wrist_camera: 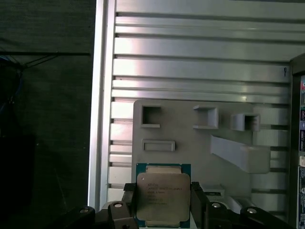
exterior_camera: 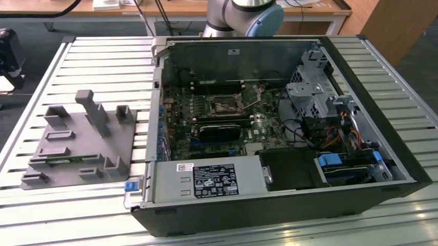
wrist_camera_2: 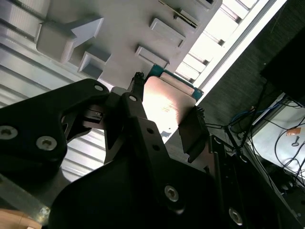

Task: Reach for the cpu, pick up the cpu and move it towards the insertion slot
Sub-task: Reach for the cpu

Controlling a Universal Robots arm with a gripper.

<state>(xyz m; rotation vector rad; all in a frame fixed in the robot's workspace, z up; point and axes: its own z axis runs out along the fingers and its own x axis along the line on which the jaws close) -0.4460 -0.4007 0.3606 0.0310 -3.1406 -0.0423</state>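
Noted a slatted aluminium table (exterior_camera: pixel 89 56) bearing, toward the exterior view's right, an open black computer case (exterior_camera: pixel 383 102) with a dark motherboard (exterior_camera: pixel 205 120) laid bare inside. Noted a grey plastic fixture block (exterior_camera: pixel 75 148) with raised pegs and pockets on the exterior view's left, just beside the case.

Saw, in the first wrist view, the black two-finger gripper (wrist_camera: pixel 163 206) clenched on the cpu (wrist_camera: pixel 163 193), a flat square chip with a silvery top and a thin coloured rim. Pinched by two opposite edges, apparently lifted clear, with the fixture and table behind it.

Found the insertion slot (exterior_camera: pixel 224 106), a small square socket with a shiny metal frame and dark centre, in the far half of the board, well apart from the fixture.

Judged the hold thin: edge contact only, liable to slip or twist under a jolt or tilt. Feared clipping the case wall on the way in. Feared also arriving skewed over the socket and damaging its contacts.
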